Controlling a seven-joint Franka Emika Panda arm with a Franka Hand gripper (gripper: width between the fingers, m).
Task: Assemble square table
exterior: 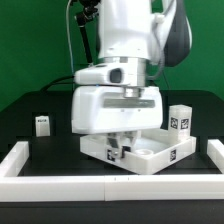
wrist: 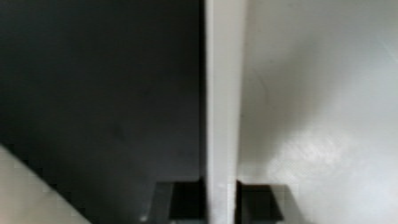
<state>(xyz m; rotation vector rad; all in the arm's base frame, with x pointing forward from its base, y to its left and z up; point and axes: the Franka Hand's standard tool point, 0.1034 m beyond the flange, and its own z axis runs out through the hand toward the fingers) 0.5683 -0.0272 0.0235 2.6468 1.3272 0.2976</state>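
Holds raised rim (wrist: 221, 90) of square table top (exterior: 155, 158) in clenched fingers (wrist: 178, 203) of gripper (exterior: 124, 146), front-centre on black surface (exterior: 60, 140). Runs lengthwise straight between fingertips, outward from wrist; tray floor one side, bare black other.

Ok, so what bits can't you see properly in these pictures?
Wrist view: the fingers are cut off by the picture's edge, and the table top is just a close, blurry white rim.
Exterior view: the arm hides part of the table top.
Exterior view: the tags on the leg at the exterior view's left and the leg at the exterior view's right are too small to read.
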